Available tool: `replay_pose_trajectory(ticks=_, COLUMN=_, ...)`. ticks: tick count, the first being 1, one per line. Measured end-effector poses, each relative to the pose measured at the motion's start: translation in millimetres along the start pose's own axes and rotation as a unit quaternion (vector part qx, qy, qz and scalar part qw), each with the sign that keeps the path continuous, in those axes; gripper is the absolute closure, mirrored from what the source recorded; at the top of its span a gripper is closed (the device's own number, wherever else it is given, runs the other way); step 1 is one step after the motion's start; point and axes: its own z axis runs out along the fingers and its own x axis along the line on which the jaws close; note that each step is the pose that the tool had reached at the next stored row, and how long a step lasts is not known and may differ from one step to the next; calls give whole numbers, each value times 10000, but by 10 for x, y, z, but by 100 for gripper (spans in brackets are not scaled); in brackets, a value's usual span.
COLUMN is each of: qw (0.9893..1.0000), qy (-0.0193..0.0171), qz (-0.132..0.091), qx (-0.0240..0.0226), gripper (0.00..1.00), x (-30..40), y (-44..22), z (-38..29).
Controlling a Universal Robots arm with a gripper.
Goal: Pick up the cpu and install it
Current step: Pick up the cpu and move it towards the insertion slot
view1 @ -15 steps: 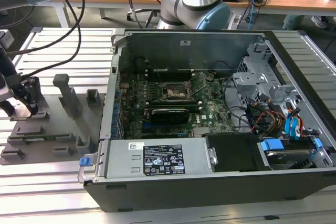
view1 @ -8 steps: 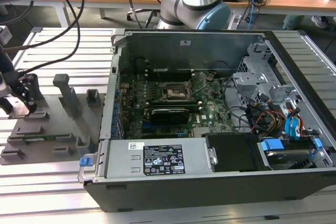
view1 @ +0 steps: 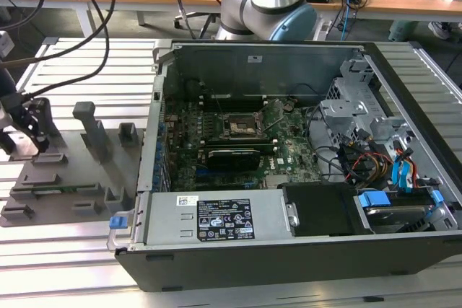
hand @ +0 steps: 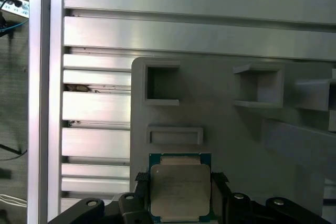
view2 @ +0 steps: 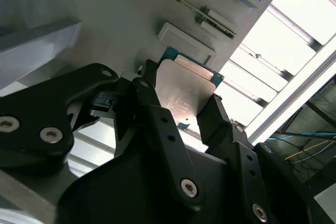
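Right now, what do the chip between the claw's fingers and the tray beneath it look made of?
The square silver-grey cpu: metal lid, brushed dull sheen, on a green board rim. The flat grey tray: likely matte plastic, with moulded pockets.

Slatted metal table (view1: 72,268) bears a grey tray (view1: 72,171) and computer case (view1: 289,270)
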Motion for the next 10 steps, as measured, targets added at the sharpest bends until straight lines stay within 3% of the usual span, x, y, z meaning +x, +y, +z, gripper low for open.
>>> replay_pose_trajectory(ticks=10, qw=10000, qy=0, qz=0, qx=0, gripper=45, x=-3, y=-6, z=-98)
